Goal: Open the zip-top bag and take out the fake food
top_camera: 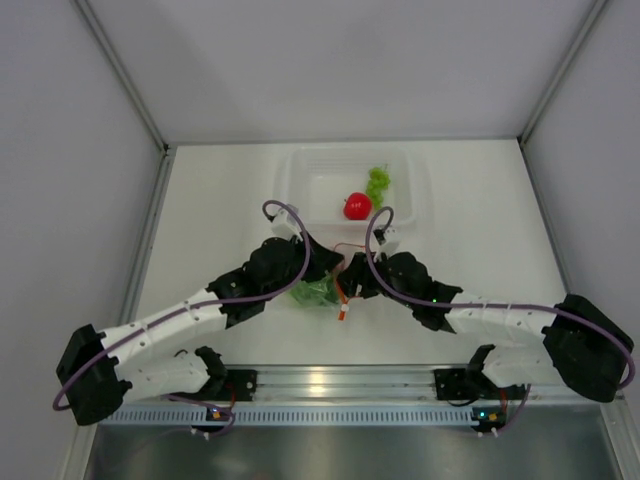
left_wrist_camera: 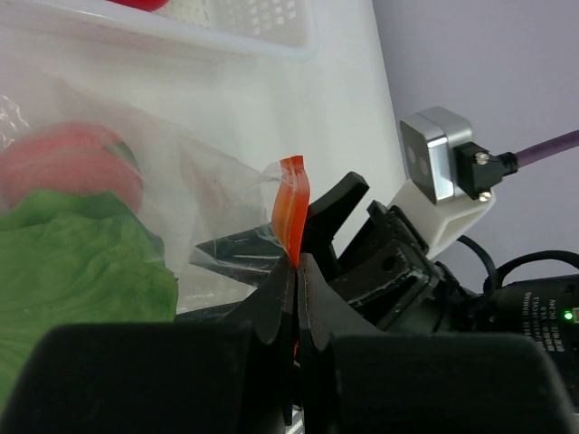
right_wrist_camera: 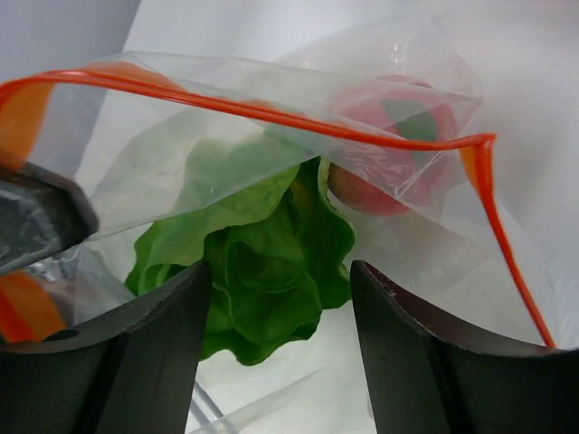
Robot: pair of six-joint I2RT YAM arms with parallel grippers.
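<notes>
The clear zip-top bag [top_camera: 318, 292] lies on the table between both grippers, and its mouth is open in the right wrist view [right_wrist_camera: 208, 154]. The orange-red zip strip [right_wrist_camera: 271, 113] arches across the mouth. Inside lie green lettuce [right_wrist_camera: 262, 262] and a pinkish-red round fruit [right_wrist_camera: 389, 154]; both also show in the left wrist view, the lettuce [left_wrist_camera: 72, 262] and the fruit [left_wrist_camera: 63, 167]. My left gripper [left_wrist_camera: 296, 262] is shut on one lip of the zip strip [left_wrist_camera: 294, 208]. My right gripper [right_wrist_camera: 280, 280] is open at the bag's mouth, with the lettuce beyond its fingertips.
A rigid clear tray [top_camera: 300, 170] stands behind the bag and holds a red tomato [top_camera: 357, 206] and a green grape bunch [top_camera: 378, 183]. Grey walls close in both sides of the table. The arms' mounting rail [top_camera: 340, 385] runs along the near edge.
</notes>
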